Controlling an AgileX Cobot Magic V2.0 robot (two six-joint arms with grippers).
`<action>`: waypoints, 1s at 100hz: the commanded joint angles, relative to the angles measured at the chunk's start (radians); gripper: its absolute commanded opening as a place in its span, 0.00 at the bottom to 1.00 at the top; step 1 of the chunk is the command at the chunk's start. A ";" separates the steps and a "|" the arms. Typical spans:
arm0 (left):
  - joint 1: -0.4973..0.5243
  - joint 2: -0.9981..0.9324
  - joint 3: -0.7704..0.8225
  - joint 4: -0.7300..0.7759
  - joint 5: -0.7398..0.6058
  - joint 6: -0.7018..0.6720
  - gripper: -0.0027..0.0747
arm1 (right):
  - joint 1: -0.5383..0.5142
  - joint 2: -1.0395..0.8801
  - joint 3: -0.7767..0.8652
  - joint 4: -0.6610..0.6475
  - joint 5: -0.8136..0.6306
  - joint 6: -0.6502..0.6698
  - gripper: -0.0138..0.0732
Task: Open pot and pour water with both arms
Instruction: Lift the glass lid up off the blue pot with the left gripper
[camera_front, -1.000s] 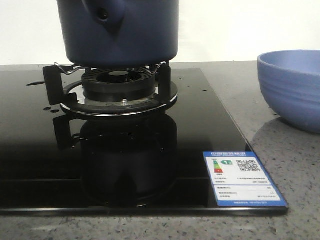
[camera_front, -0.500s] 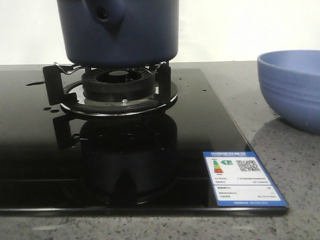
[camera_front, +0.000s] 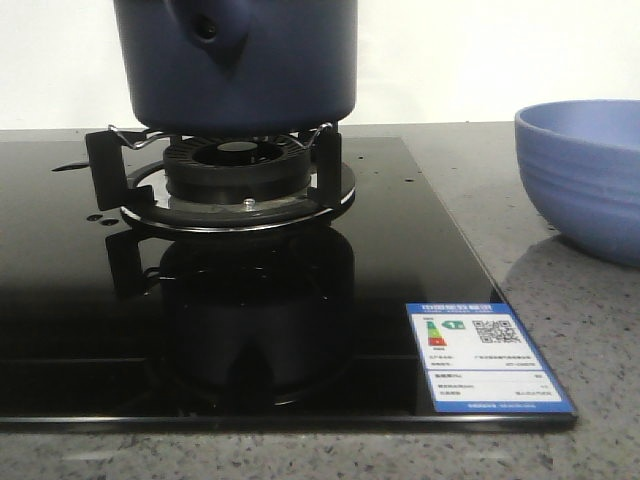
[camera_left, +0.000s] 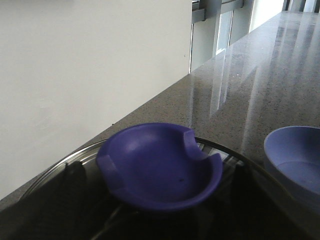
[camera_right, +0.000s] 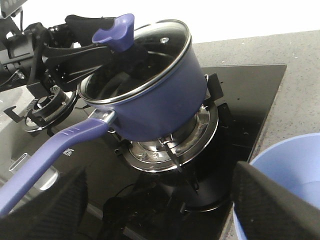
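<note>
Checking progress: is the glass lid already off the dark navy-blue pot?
No, the glass lid sits on the pot, the left gripper at its knob.

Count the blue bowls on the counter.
1. The periwinkle-blue bowl sits on the granite counter, right of the stove that holds the pot. Others may lie outside the views.

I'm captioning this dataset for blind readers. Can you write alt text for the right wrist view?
A dark blue pot with a glass lid sits on a gas burner of a black cooktop, and the left gripper is at the lid's blue knob. A light blue bowl stands nearby.
</note>
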 joint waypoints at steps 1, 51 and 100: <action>-0.025 -0.031 -0.034 -0.080 0.032 0.002 0.71 | 0.000 -0.005 -0.036 0.045 -0.046 -0.015 0.77; -0.068 0.000 -0.084 -0.092 -0.053 0.002 0.71 | 0.000 -0.005 -0.036 0.080 -0.042 -0.015 0.77; -0.068 0.010 -0.102 -0.092 -0.026 -0.005 0.52 | 0.000 -0.005 -0.036 0.085 -0.038 -0.015 0.77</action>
